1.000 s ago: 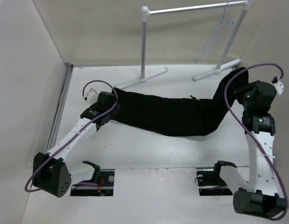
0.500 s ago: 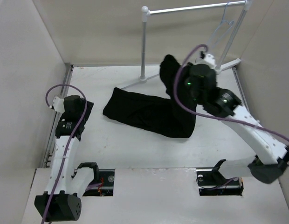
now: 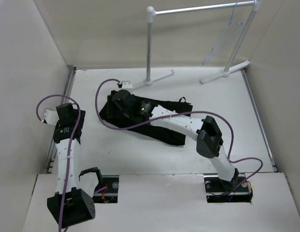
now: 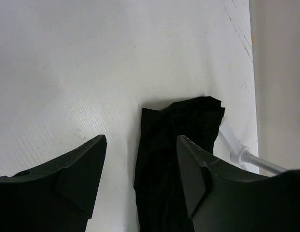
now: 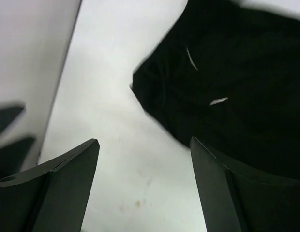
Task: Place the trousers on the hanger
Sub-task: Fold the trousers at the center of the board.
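**Trousers (image 3: 159, 131) bunched on the table, both grippers released**

Black cloth lies heaped left of centre on the table (image 3: 213, 96). In the top view it is partly covered by the right arm reaching across it. The right gripper (image 5: 144, 142) hangs over its left edge, fingers spread and empty (the wrist view is blurred; pale flecks on the cloth are unreadable). The left gripper (image 4: 141, 140) is spread and empty, just beside the heap. The hanger (image 3: 221, 39) hangs on the rail (image 3: 198, 8), well apart and faint against the wall.

Trousers (image 3: 162, 135) partly hidden under right arm (image 3: 181, 121); hanger (image 3: 226, 35) hook perhaps cropped.
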Available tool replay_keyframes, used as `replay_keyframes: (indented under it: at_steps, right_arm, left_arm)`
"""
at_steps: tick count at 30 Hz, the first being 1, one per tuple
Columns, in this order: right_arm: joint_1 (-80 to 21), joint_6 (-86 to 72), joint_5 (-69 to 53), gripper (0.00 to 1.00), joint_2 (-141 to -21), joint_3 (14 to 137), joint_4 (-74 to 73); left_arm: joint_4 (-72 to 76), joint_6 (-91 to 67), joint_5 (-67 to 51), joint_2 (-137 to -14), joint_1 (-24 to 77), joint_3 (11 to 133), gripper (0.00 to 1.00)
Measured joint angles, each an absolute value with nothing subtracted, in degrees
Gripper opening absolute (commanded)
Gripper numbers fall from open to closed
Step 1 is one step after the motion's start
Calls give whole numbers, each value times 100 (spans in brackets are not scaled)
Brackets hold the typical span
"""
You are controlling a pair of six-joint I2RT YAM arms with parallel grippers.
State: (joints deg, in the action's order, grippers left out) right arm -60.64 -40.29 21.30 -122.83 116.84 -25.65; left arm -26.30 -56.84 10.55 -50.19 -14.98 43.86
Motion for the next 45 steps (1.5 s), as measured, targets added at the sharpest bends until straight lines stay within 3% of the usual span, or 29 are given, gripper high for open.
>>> replay_keyframes:
  at_steps: [4,6,7,9,11,16,26,34,42,45]
  right_arm:
    - [-6099,-4027,1614,78,-11727,10722,-2432]
    - [-5846,-4027,1406,61,-10831,9725,-2283]
    - [-5625,-4016,1330,43,-10287,9244,-2228]
    - [-5041,-4060,1194,23,-9194,8355,-1988]
    - [-4381,-4117,1184,17,-8197,7634,-1719]
    - [-3656,-4248,788,18,-6875,5942,-1271]
    - [-3293,-4477,-113,19,-7813,4436,-1227]
    - [-3306,-4768,-132,21,-8138,3833,-996]
    - [-3310,-4582,-176,59,-7620,4257,-1334]
    - [-3382,-4499,-252,51,-7697,4727,-1267]
  left_arm:
    - [-2366,-5669,1057,-5520,-1326,4392,58]
    - [-2178,-5655,1072,-5874,-932,4412,58]
    - [-2091,-5647,1059,-6071,-681,4447,58]
    - [-1885,-5621,1105,-6541,-58,4593,58]
    - [-1645,-5577,1122,-7061,539,4823,58]
    - [-902,-5398,1070,-8495,1540,5625,57]
    - [-252,-5063,982,-10357,1175,6300,56]
    - [54,-4960,1446,-9585,622,5297,56]
    - [-650,-4978,1597,-8385,1050,5140,57]
    - [-891,-4978,1557,-8353,1131,5662,56]
